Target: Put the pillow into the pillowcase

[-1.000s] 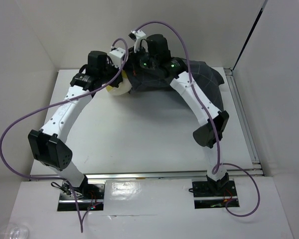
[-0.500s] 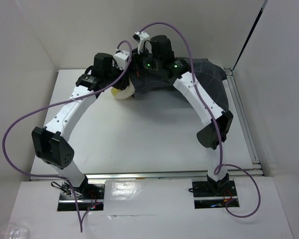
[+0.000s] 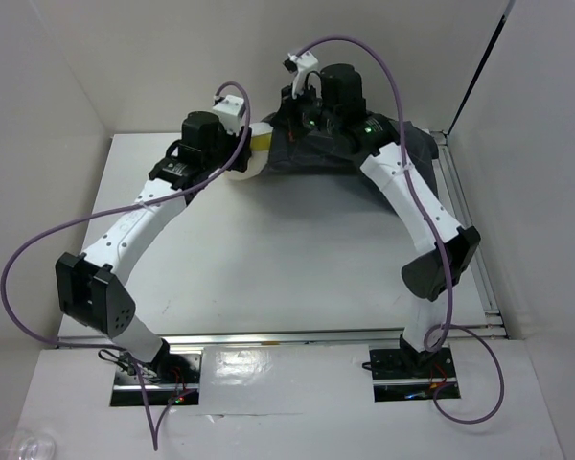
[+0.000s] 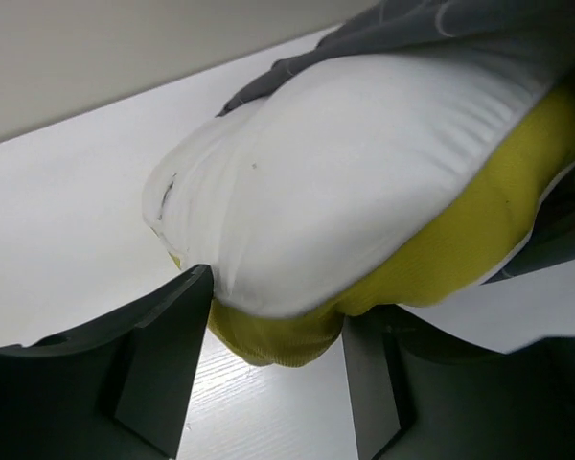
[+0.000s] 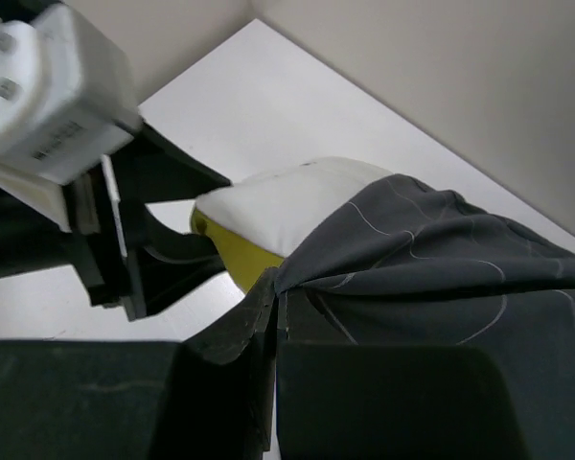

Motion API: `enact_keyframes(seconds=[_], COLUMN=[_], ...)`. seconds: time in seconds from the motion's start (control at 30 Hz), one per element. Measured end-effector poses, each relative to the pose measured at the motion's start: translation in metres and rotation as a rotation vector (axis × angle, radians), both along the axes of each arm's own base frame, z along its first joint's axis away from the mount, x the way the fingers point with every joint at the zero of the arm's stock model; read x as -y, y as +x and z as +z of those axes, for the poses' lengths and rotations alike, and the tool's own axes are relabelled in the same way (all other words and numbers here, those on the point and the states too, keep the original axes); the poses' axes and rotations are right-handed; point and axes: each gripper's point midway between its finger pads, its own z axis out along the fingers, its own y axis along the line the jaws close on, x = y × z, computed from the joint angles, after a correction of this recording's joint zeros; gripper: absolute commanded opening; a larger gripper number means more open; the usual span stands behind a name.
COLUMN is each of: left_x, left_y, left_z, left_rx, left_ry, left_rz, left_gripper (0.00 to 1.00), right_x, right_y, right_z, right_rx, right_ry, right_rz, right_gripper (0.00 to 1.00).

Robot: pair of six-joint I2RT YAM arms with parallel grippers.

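Pillow (yellow side band) sticks partly out of pillowcase.

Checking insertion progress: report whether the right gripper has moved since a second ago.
Yes. Seen from above, the right gripper, shut on the pillowcase, has shifted rightward toward the table's far right corner.

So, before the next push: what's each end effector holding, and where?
Right end effector: the pillowcase, at its mouth edge. Left end effector: open around the pillow, holding nothing.
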Motion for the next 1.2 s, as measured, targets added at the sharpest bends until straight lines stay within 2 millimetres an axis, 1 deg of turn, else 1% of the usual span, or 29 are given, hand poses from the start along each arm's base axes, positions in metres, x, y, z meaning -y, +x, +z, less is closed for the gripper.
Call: enact_keyframes(seconds=[0.17,0.33,0.5,0.57,0.63,0.73,0.8,0.87,0.93,0.97,1.03,1.07,1.1,1.2], left_x=[-0.009,-0.018,-0.031,-0.037,-0.047,-0.068,-0.083,-0.096,-0.107,-0.111,-0.113,-0.109,-0.105,-0.083], left_y=[0.000,-0.008,-0.018,-0.016,-0.013,-0.006,0.001,0.015,0.034,0.043,0.055,0.063,0.069,0.083], left_z=[0.031,0.056,0.073,0.081,0.088,0.088,0.081,0.066,0.045,0.030,-0.004,-0.023,-0.039,-0.082], left_rx=[0.089,0.162,0.224,0.255,0.284,0.298,0.280,0.231,0.160,0.116,0.003,-0.071,-0.133,-0.319], left_ry=[-0.041,-0.065,-0.075,-0.079,-0.079,-0.076,-0.076,-0.088,-0.114,-0.132,-0.175,-0.214,-0.243,-0.371], left_rz=[0.062,0.093,0.138,0.168,0.209,0.280,0.329,0.371,0.384,0.385,0.340,0.293,0.244,0.066], left_gripper=[0.73,0.74,0.77,0.77,0.78,0.78,0.78,0.78,0.78,0.73,0.69,0.69,0.64,0.59], right_x=[0.021,0.040,0.061,0.071,0.088,0.111,0.125,0.139,0.151,0.160,0.178,0.189,0.200,0.227], right_y=[0.001,0.008,0.010,0.011,0.012,0.007,0.002,-0.003,-0.006,-0.006,-0.005,-0.005,-0.004,-0.002], right_z=[0.015,0.030,0.041,0.049,0.054,0.059,0.064,0.068,0.075,0.079,0.085,0.087,0.089,0.093], right_rx=[0.068,0.124,0.180,0.201,0.216,0.233,0.244,0.255,0.271,0.280,0.293,0.298,0.302,0.309], right_ry=[-0.019,-0.022,-0.041,-0.044,-0.048,-0.058,-0.063,-0.066,-0.065,-0.064,-0.067,-0.068,-0.071,-0.076], right_rz=[-0.080,-0.136,-0.178,-0.203,-0.239,-0.284,-0.312,-0.339,-0.366,-0.384,-0.430,-0.456,-0.485,-0.557], right_gripper=[0.00,0.00,0.00,0.00,0.00,0.00,0.00,0.00,0.00,0.00,0.00,0.00,0.00,0.00])
